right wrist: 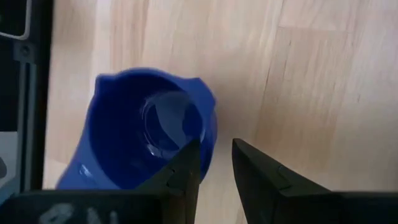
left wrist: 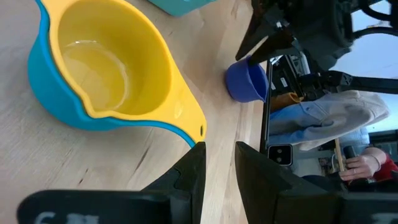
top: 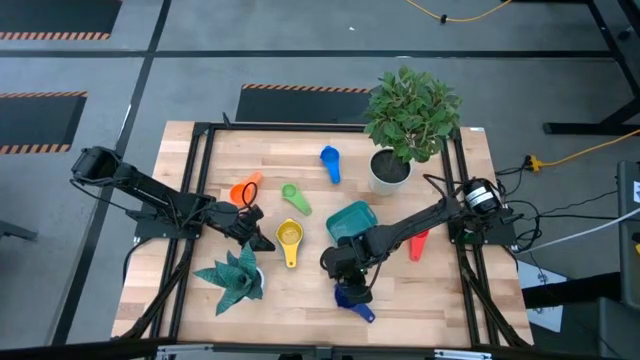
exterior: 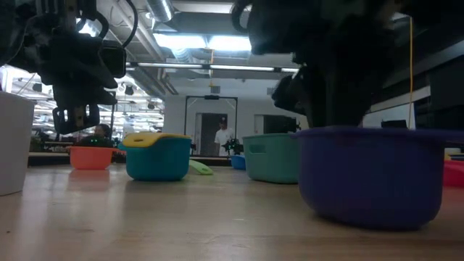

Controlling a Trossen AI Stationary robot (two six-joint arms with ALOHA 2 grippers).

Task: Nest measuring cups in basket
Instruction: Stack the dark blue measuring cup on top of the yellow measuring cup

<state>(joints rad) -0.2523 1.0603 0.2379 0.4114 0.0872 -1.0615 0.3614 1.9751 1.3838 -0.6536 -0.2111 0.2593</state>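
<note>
The dark blue cup (top: pixel 353 298) stands upright on the table near the front edge. My right gripper (right wrist: pixel 213 144) is open and hangs just above it, pointing steeply down, one finger over the hollow and one outside the rim. The yellow cup (left wrist: pixel 115 59) sits nested in the light blue cup (left wrist: pixel 53 87). My left gripper (left wrist: pixel 219 149) is narrowly open just short of their handles and holds nothing. The teal basket (top: pixel 352 220) stands mid-table. Orange (top: pixel 243 190), green (top: pixel 294 197), mid blue (top: pixel 330 163) and red (top: pixel 418 243) cups lie scattered on the wood. My right gripper straddles the dark blue cup's rim (right wrist: pixel 210 127) on the side away from its handle, coming from above. Whether a finger touches the wall I cannot tell. The cup rests on the table.
A white pot with a leafy plant (top: pixel 392 165) stands at the far right. A spiky green plant (top: pixel 235 275) in a white pot (exterior: pixel 14 141) stands near the front left. A black frame rail (top: pixel 185 220) borders each side of the table. People show in the room beyond.
</note>
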